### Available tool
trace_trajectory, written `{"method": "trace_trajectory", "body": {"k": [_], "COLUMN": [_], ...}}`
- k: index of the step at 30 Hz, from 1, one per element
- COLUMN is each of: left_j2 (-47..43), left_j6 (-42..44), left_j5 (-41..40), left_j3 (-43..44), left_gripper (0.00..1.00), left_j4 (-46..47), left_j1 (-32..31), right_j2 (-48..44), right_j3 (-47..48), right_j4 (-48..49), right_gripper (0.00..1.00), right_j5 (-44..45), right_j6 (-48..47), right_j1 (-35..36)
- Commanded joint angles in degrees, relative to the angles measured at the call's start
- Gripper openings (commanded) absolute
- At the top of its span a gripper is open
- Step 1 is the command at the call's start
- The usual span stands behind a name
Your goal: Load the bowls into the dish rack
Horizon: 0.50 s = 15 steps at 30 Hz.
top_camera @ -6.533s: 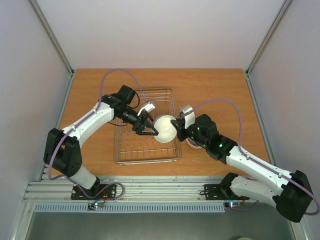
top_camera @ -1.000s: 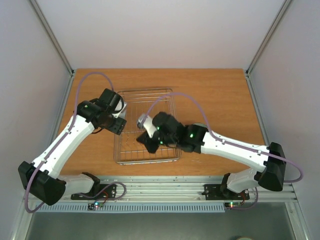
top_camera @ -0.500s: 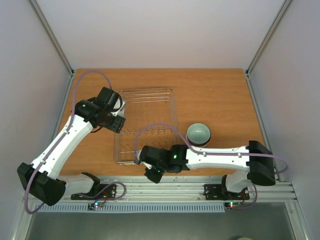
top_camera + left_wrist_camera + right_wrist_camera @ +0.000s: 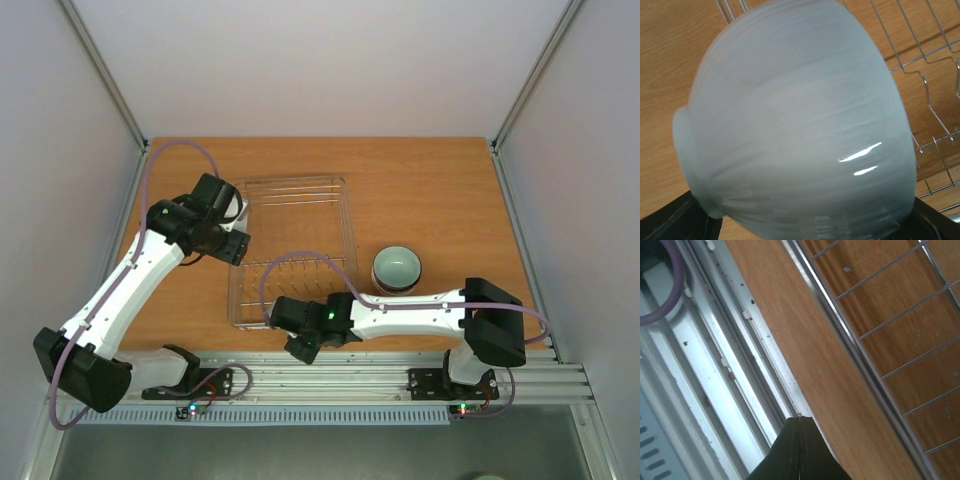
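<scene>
I can come down from above over the far half of the silver wire dish rack [image 4: 349, 225], which is flat wire floor; upright prongs [image 4: 300, 268] fill its near half. My right arm's white forearm [image 4: 410, 315] lies along the rack's near side, its closed right gripper [image 4: 302, 348] over the strip between rack and grey metal rail [image 4: 330, 375], barring that way in. The left gripper [image 4: 235, 215], clamped round a glossy white bowl [image 4: 800, 125], crowds the rack's left rim. A pale green bowl [image 4: 397, 265] stands just right of the rack; the wooden table [image 4: 440, 190] beyond gives me passage.

Whitish bowl [image 4: 800, 120] tilted at dish rack's [image 4: 297, 200] edge; green bowl [image 4: 397, 266] upright beside.
</scene>
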Motion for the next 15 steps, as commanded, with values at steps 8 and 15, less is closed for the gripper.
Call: {"method": "trace_trajectory", "body": {"k": [8, 15], "left_j2": [-0.21, 0.58], "left_j6": [-1.09, -1.49], "left_j5": [1.47, 2.87], "left_j3": [3.27, 3.15], "left_gripper": [0.0, 0.0], "left_j4": [2.11, 2.77], "left_j1": [0.36, 0.36], "right_j2": [2.49, 4.29], "right_j3": [1.42, 5.04], "right_j4": [2.49, 2.64], "right_gripper": [0.01, 0.01], "right_j5": [2.19, 1.45], "right_j6": [-4.75, -9.07], "right_j1": [-5.05, -8.09]}}
